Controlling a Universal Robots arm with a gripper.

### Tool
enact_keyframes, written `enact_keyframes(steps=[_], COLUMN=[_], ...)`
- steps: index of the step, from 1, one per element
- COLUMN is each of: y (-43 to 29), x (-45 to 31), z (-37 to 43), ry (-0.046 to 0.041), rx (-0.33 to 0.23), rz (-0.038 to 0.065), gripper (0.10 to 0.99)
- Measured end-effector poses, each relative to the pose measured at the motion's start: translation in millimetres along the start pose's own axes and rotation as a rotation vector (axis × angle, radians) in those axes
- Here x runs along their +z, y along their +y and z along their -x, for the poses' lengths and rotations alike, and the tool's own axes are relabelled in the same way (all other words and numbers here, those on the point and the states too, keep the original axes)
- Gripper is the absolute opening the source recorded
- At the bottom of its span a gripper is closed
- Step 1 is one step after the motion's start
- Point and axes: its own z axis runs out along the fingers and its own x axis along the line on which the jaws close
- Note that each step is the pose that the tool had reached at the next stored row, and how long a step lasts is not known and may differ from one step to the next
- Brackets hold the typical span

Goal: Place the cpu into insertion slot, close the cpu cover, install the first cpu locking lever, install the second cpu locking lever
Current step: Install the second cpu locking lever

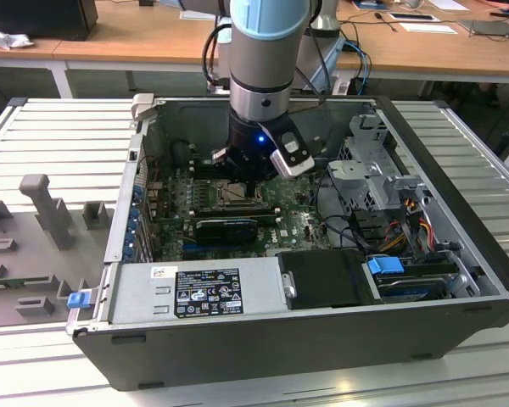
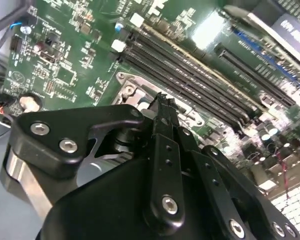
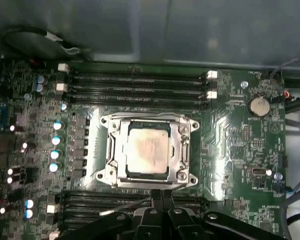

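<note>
Arm: stands near vertical over the open computer case [image 1: 322, 339], wrist reaching straight down into it in the exterior view.
Gripper [image 3: 161, 196]: pointing down at the motherboard [image 3: 230, 145], its tips just at the socket's edge, on the side toward the near memory slots [image 3: 115, 200]. In both wrist views the fingers [image 2: 162, 112] are pressed together with nothing between them.
Cpu [image 3: 147, 150]: lying flat in the insertion slot [image 3: 186, 152], silvery face up, seen through the window of the frame.
Cpu cover [image 3: 115, 150]: down flat around the chip, its frame framing all four sides.
Locking levers: cannot tell their position.
Far memory slots [image 3: 140, 87]: on the other side of the socket from the gripper.
Case: lies on its side on a ribbed grey counter [image 1: 59, 136]; power supply [image 1: 195, 292] along the near wall, drive cage [image 1: 377, 165] toward the exterior view's right.
</note>
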Motion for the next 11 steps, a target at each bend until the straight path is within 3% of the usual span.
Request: enact_keyframes(steps=[6, 11], y=[-1.5, -2.6], x=[2.1, 13.7], z=[-26.4, -30.8], ry=[-0.0001, 0.0010], rx=[-0.002, -0.012], rz=[0.006, 0.010], gripper=[0.106, 0.106])
